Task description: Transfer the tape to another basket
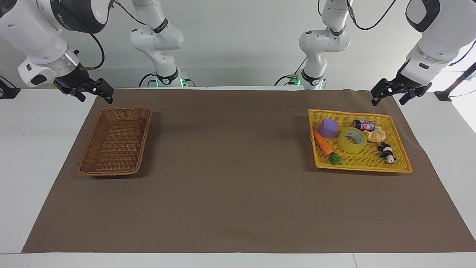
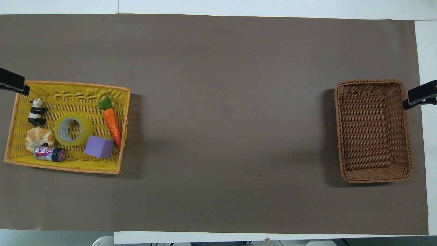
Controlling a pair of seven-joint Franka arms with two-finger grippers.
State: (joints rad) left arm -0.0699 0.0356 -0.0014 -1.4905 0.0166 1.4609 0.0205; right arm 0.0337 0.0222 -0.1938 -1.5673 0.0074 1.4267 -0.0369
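Observation:
The tape, a yellow roll with a grey-white core, lies flat in the middle of the yellow-orange tray at the left arm's end of the table; it also shows in the overhead view. The dark-brown wicker basket stands empty at the right arm's end, also seen from overhead. My left gripper hangs open and empty in the air by the tray's outer corner. My right gripper hangs open and empty in the air by the basket's outer corner. Neither touches anything.
In the tray around the tape lie a toy carrot, a purple block, a croissant, a small can and a panda figure. A brown mat covers the table between tray and basket.

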